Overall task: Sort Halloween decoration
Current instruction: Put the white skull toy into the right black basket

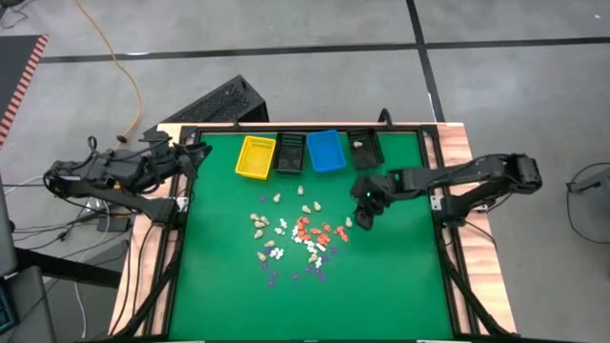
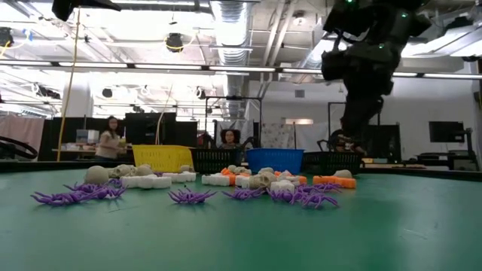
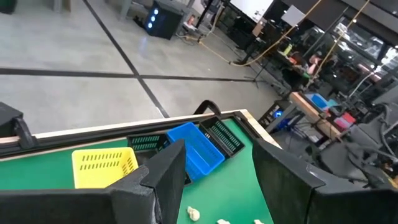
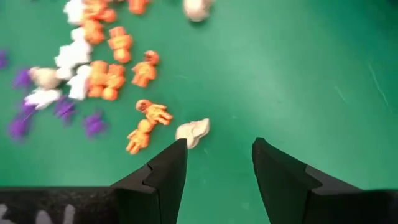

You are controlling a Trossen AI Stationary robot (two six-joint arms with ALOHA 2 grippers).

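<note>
Purple plastic spider figurines (image 2: 188, 196) lie nearest, unsorted. I hold the right gripper (image 4: 214, 165) wide above a cream skull piece (image 4: 193, 132), ready to pick; my left gripper (image 3: 217, 180), also spread, waits by the bins.

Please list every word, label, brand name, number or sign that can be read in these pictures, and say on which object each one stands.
None can be read in any view.
Yellow slotted plastic bin, blue plastic bin, two black slotted bins: no label visible.
Green table mat and small Halloween figurines: no print visible.
Both dark grippers, right and left: no markings visible.
Screens and boards in the room behind, low view: too small and blurred to read.
</note>
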